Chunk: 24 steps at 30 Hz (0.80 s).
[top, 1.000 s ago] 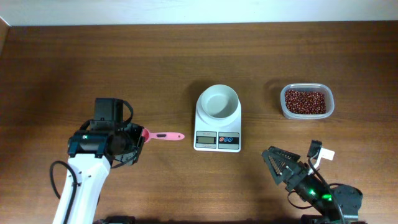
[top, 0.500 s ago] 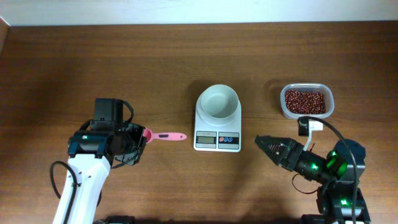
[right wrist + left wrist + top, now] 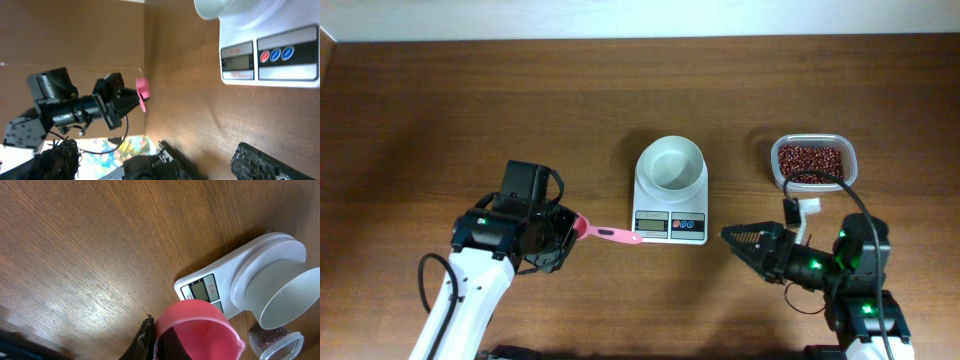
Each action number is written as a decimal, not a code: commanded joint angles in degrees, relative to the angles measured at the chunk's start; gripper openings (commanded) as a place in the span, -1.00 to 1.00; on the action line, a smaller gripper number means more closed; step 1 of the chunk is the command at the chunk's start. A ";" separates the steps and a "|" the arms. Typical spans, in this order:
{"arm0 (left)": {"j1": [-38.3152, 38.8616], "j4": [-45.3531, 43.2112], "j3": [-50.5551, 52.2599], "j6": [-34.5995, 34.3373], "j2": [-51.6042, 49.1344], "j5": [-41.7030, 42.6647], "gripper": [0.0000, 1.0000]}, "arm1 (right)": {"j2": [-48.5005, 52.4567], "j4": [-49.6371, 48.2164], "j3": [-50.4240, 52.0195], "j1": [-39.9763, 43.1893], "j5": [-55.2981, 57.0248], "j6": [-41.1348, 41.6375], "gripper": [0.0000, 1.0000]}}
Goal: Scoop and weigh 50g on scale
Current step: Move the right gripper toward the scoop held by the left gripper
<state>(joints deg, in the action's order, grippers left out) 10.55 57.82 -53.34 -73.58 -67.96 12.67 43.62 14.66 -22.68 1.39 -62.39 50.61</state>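
Soft, even light from above fills the overhead view, leaving the brown counter (image 3: 620, 90) slightly dimmer toward its left corners and only a faint shadow beside the scale (image 3: 670, 190). In the left wrist view the wood grain is crisp with a pale sheen at lower left, while the pink scoop (image 3: 197, 330) near the lens looks soft. The right wrist view is dimmer, with a washed-out bright patch along its bottom edge.
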 commanded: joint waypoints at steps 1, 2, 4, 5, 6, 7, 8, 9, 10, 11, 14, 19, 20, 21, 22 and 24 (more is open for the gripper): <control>0.33 -0.04 -0.04 -0.15 0.48 0.04 -1.00 | 1.86 -0.11 -0.96 -4.22 3.63 -0.68 0.98; 0.35 -0.02 -0.04 -0.13 0.48 0.07 -1.00 | 2.47 -0.11 -0.96 -5.90 4.68 -0.68 0.98; 0.35 0.15 -0.04 -0.13 0.48 0.07 -1.00 | 3.72 -1.05 -0.96 -8.98 6.62 -0.39 0.98; 0.35 0.15 -0.04 -0.13 0.48 0.09 -1.00 | 4.13 -2.14 -0.96 -9.88 6.78 0.81 0.98; 0.35 0.17 -0.04 -0.15 0.48 0.09 -1.00 | 4.57 -3.91 -0.96 -10.78 6.86 2.25 0.97; 0.90 0.13 -0.04 -0.15 0.48 0.07 -1.00 | 5.25 -7.02 -0.96 -12.09 7.45 2.84 0.98; 1.68 0.13 -0.04 -0.15 0.48 0.07 -1.00 | 5.53 -7.98 -0.96 -12.61 7.72 3.13 0.98; 2.60 0.09 -0.04 -0.15 0.48 0.04 -1.00 | 6.10 -8.74 -0.96 -13.35 8.07 4.39 0.98; 3.48 -0.09 -0.04 -0.15 0.48 0.02 -1.00 | 6.75 -9.16 -0.96 -13.90 8.41 4.50 0.98; 4.11 -0.09 -0.04 -0.15 0.48 0.02 -1.00 | 7.26 -9.14 -0.96 -14.21 8.68 4.52 0.98; 5.16 -0.11 -0.04 -0.15 0.48 0.04 -1.00 | 8.61 -9.16 -0.96 -15.04 8.70 5.25 0.98; 5.25 -0.09 -0.04 -0.17 0.48 0.07 -1.00 | 10.62 -13.14 -0.96 -17.92 9.31 5.40 0.98; 5.25 -0.09 -0.04 -0.17 0.48 0.09 -1.00 | 11.15 -14.78 -0.96 -18.82 9.33 5.42 0.98; 5.46 -0.09 -0.04 -0.17 0.48 0.04 -1.00 | 11.61 -16.31 -0.96 -19.82 9.35 5.42 0.98; 5.88 -0.09 -0.04 -0.17 0.48 0.04 -1.00 | 12.28 -18.56 -0.96 -21.31 10.01 5.86 0.98; 6.80 -0.07 -0.04 -1.05 0.48 0.07 -1.00 | 13.55 -21.18 -0.96 -24.68 14.23 8.20 0.98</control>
<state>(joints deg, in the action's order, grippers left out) 16.23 57.65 -53.34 -73.58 -67.96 12.67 56.05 -4.84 -22.72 -20.10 -52.36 56.82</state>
